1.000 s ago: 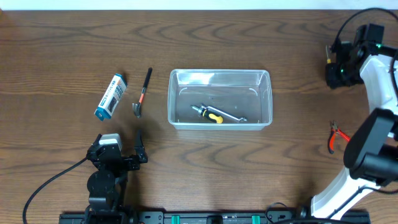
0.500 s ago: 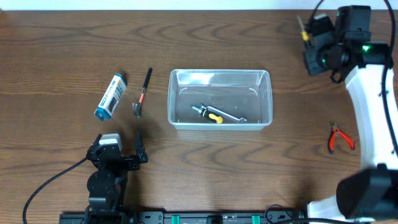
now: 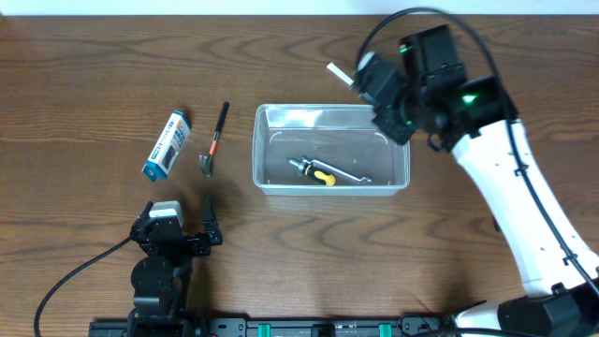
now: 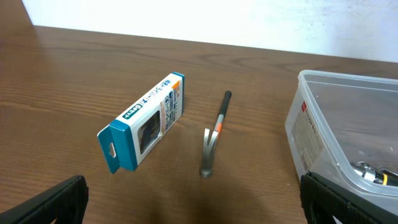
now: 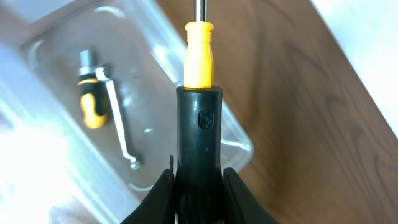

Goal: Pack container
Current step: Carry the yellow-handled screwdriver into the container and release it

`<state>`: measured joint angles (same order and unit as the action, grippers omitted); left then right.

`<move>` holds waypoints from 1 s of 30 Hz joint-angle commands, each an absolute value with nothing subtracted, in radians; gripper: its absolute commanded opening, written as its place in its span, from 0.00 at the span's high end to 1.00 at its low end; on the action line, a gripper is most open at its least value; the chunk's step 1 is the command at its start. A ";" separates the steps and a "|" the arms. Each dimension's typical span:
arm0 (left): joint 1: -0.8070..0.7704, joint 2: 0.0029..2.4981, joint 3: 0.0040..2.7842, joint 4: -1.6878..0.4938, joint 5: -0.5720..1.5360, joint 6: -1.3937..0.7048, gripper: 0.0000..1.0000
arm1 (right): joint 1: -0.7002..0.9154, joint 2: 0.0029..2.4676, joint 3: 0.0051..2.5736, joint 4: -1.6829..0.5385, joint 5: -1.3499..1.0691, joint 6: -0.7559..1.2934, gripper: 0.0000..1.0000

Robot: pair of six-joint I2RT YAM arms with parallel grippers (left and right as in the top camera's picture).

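Note:
The clear container point(image 3: 257, 150) sits mid-table with a yellow-and-black hand tool point(image 3: 323, 173) lying inside. My right gripper point(image 3: 379, 89) hovers over its far right corner, shut on a screwdriver point(image 5: 199, 93) with a black grip, a yellow neck and a metal shaft. In the right wrist view the container's rim point(image 5: 239, 140) and the tool inside it point(image 5: 93, 106) lie below the gripper point(image 5: 199, 180). My left gripper point(image 3: 178, 220) rests near the front left edge, open with nothing between its fingers. Its wrist view shows the container wall point(image 4: 305, 134) at the right.
A blue-and-white box point(image 3: 167, 145) point(image 4: 146, 121) and a small hammer point(image 3: 213, 140) point(image 4: 214, 134) lie left of the container, just beyond the left gripper point(image 4: 199, 211). The right arm's white link point(image 3: 524, 215) crosses the table's right side.
The right arm has swung from the far right corner leftward, carrying the screwdriver to above the container's far right corner. The left arm has not moved.

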<state>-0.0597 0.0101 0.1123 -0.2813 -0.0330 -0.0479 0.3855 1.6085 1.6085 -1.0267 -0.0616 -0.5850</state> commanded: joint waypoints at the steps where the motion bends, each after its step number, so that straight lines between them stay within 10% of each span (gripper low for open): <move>1: -0.056 0.004 0.089 -0.290 -0.034 -0.038 0.02 | 0.428 1.639 1.623 -1.045 -0.083 -0.664 0.99; 30: -0.056 0.004 0.089 -0.289 -0.034 -0.038 0.02 | 0.473 2.099 1.623 -1.092 -0.139 -0.691 0.94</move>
